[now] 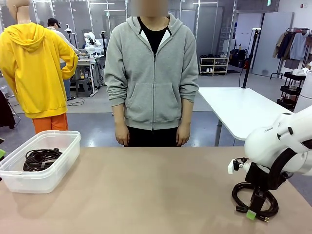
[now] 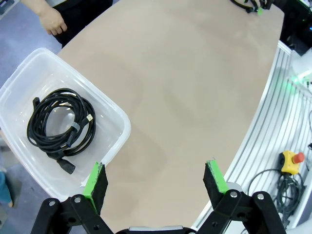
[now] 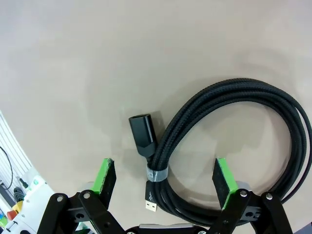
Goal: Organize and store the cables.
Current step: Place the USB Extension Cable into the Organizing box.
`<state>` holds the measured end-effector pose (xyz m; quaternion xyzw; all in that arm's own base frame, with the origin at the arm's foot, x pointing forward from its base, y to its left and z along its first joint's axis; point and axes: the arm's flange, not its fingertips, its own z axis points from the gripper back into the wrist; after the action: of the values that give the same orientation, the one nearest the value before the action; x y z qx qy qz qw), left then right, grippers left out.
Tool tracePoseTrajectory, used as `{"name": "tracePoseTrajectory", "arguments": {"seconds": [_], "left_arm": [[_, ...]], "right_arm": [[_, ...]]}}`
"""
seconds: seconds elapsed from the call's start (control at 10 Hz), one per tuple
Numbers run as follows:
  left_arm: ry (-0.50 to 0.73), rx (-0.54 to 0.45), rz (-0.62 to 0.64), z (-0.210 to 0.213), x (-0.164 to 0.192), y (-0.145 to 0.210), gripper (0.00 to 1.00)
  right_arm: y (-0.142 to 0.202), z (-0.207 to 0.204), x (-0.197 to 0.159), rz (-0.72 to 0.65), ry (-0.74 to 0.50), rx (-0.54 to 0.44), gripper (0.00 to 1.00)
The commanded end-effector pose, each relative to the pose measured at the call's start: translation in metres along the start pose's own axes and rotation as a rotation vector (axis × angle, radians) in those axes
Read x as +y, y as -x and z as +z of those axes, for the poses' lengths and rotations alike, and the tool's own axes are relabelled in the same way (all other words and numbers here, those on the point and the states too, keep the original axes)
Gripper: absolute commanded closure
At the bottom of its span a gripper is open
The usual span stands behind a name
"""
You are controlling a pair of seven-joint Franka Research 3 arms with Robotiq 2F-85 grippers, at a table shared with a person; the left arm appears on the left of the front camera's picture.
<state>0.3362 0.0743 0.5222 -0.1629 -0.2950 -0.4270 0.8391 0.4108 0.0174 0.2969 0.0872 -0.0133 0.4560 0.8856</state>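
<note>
Right gripper point(image 3: 165, 179) hangs over the coiled black braided cable with a small tie point(image 3: 229, 146) at the table's point(image 1: 156, 190) near right, fingers apart astride its tied plug end; nothing held. Left gripper point(image 2: 155, 181) fingers apart, empty, beside the clear plastic bin point(image 2: 114, 109); inside lies another coiled black cable point(image 2: 58, 124); person stands beyond the far edge.

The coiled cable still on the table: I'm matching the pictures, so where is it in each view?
Front view: coiled cable at lower right, under the right gripper.
Left wrist view: top edge, right of centre, far across the table.
Right wrist view: centre to right, between the open fingers.
Shared landmark: the table.
</note>
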Motion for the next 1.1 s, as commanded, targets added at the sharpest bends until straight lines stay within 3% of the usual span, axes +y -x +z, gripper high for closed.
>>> {"name": "tracePoseTrajectory", "arguments": {"seconds": [0.0, 0.1, 0.2, 0.3, 0.4, 0.6, 0.7, 0.8, 1.0], "left_arm": [[-0.012, 0.014, 0.007, 0.002, 0.003, -0.004, 0.0], [-0.012, 0.014, 0.007, 0.002, 0.003, -0.004, 0.0], [-0.012, 0.014, 0.007, 0.002, 0.003, -0.004, 0.0], [-0.012, 0.014, 0.007, 0.002, 0.003, -0.004, 0.0], [-0.012, 0.014, 0.007, 0.002, 0.003, -0.004, 0.0], [-0.012, 0.014, 0.007, 0.002, 0.003, -0.004, 0.0], [-0.012, 0.014, 0.007, 0.002, 0.003, -0.004, 0.0], [-0.012, 0.014, 0.007, 0.002, 0.003, -0.004, 0.0], [-0.012, 0.014, 0.007, 0.002, 0.003, -0.004, 0.0]], "right_arm": [[0.003, -0.014, 0.021, -0.023, 0.046, 0.045, 0.0], [0.003, -0.016, 0.023, -0.017, 0.061, 0.048, 0.13], [0.004, -0.016, 0.026, -0.021, 0.081, 0.057, 0.55], [0.003, -0.016, 0.028, -0.02, 0.096, 0.065, 0.69], [0.001, -0.016, 0.031, -0.016, 0.098, 0.067, 1.0], [-0.002, -0.018, 0.036, 0.003, 0.091, 0.073, 1.0], [-0.003, -0.018, 0.037, 0.001, 0.098, 0.076, 0.94], [-0.004, -0.013, 0.039, -0.003, 0.111, 0.071, 1.0], [-0.009, 0.015, 0.049, 0.03, 0.143, 0.046, 1.0]]}}
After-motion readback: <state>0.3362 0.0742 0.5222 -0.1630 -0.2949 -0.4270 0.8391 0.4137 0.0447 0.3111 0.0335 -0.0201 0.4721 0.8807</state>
